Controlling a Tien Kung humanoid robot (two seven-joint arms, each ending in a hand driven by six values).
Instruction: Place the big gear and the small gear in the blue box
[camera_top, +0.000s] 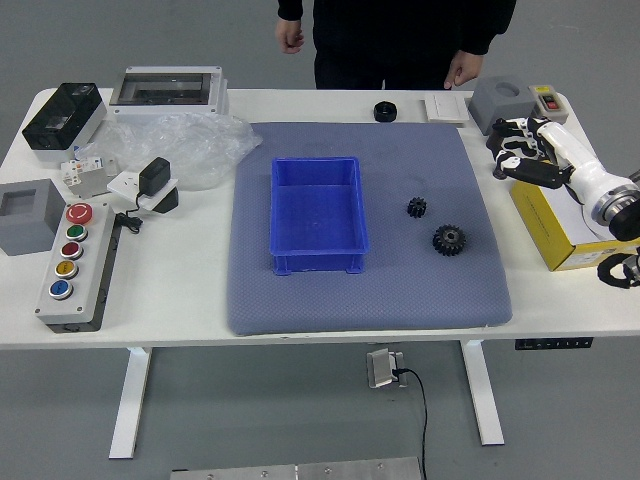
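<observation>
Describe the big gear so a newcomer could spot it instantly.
On the blue-grey mat, find the blue box. To its right, the big gear is the dark toothed disc nearer the picture's bottom, clearly wider than the small gear.

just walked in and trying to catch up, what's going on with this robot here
Nothing seems to be handled right now. The robot's right hand is above the right side of the white table, near a yellow box. The big black gear and small black gear lie on the blue-grey mat, outside the blue box. A person in black stands across the table, both hands lowered.
</observation>
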